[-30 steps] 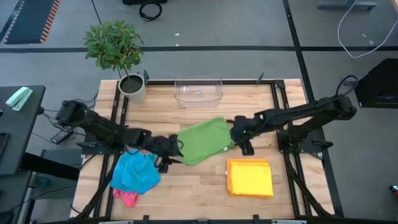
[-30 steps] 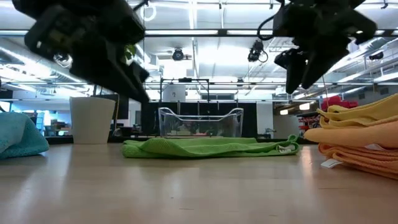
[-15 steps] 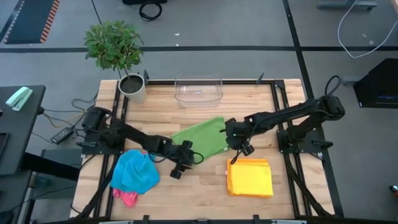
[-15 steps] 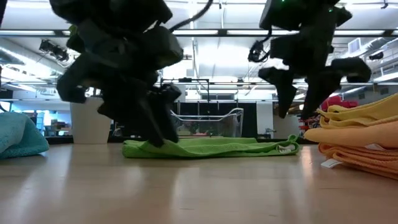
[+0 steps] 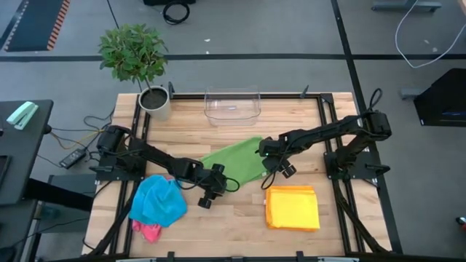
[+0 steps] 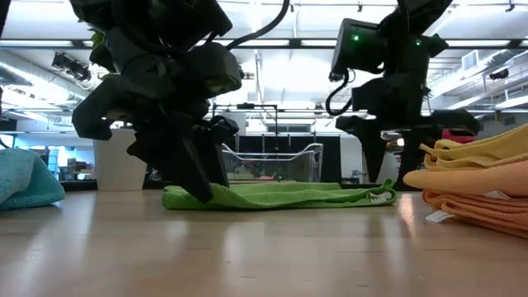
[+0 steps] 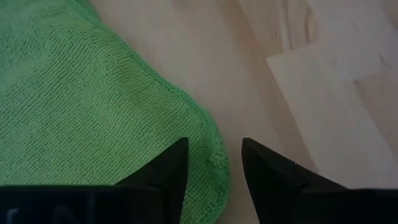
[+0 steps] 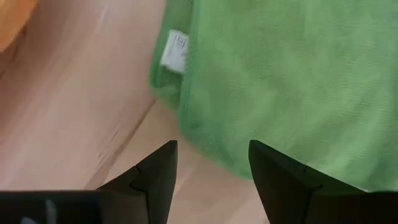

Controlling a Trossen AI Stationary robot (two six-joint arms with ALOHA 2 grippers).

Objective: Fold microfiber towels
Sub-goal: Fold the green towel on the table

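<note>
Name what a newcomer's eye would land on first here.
First, the green towel lying flat mid-table, with both grippers at its near corners: the left gripper at one, the right gripper at the other, each open. Next, the folded yellow stack on the right front and the crumpled blue towel on the left front. At the back stand a clear bin and a potted plant.

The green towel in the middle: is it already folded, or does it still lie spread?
Apparently spread: the green towel lies flat as one low sheet, its label showing at one edge. Whether it is doubled once, cannot tell.
</note>
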